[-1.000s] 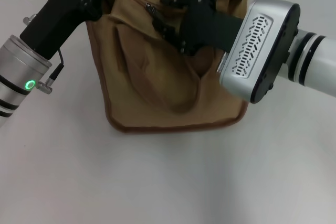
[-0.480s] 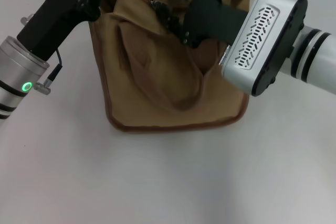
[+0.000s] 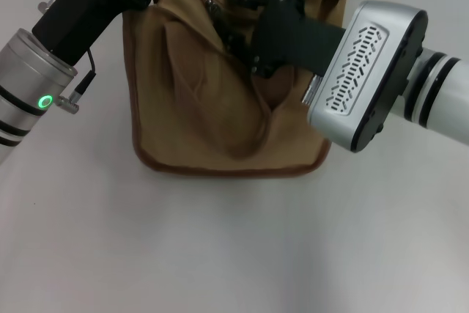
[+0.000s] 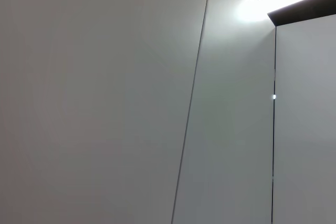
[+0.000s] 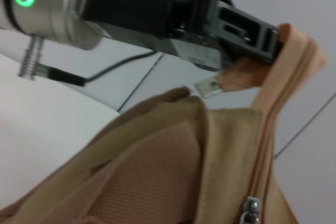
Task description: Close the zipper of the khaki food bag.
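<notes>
Left gripper [image 5: 247, 35]: black, reaching over the bag's top left corner, fingers pressed together on the raised end of the zipper tape and holding it up above the bag. A small metal-tipped strap end [image 5: 210, 86] is hanging just below that grip.

Right gripper [image 3: 227, 23]: black, on a silver-housed wrist, lying across the bag's upper right face with its fingertips at the zipper line near the pull. Its fingers are partly apart, not closed on anything.

Khaki food bag [image 3: 198, 115]: tan canvas, darker brown piping, sitting on the white table [image 3: 220, 254] at the upper centre of the head view. Its top left corner is being lifted; its bottom edge is resting on the table, running left to right. Bare table is lying open in front of the bag and to both sides; the two arms are crowding the room along the top edge.

Zipper [image 5: 268, 145]: long axis running along the bag's top from the lifted left corner toward the right. Silver pull tab [image 5: 251, 211] is sitting on the tape, well apart from the left gripper's hold and just beside the right gripper's fingertips.
</notes>
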Controlling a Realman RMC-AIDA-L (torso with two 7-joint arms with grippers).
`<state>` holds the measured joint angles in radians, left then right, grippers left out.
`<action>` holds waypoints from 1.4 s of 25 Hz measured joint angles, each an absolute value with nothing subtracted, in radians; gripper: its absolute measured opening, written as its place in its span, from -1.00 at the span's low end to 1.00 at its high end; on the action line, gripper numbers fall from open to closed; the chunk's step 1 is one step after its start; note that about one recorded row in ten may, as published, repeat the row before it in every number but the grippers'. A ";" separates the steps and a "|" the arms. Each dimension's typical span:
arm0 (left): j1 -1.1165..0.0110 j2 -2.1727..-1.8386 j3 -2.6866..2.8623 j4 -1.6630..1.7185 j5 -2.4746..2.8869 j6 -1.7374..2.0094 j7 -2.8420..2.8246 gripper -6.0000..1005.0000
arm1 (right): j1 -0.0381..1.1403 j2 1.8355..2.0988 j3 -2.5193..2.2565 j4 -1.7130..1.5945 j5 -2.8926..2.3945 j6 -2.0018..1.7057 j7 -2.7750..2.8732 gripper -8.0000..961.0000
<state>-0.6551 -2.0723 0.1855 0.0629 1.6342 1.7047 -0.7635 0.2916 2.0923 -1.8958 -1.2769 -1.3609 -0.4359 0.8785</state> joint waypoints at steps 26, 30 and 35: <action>-0.669 -2.072 0.188 0.074 1.625 1.703 -0.764 -0.75 | 0.250 2.092 -1.936 -1.371 -1.354 -0.348 0.884 -0.17; -0.690 -2.072 0.187 0.088 1.625 1.703 -0.768 -0.75 | 0.201 2.091 -1.860 -1.452 -1.308 -0.425 1.005 -0.17; -0.709 -2.073 0.191 0.110 1.626 1.708 -0.806 -0.75 | 0.191 2.081 -1.572 -1.466 -1.307 -0.801 1.403 -0.17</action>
<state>-0.7089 -2.0730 0.1906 0.1097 1.6256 1.7080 -0.8056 0.1912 2.0811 -1.5722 -1.4659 -1.3067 -0.8010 1.4030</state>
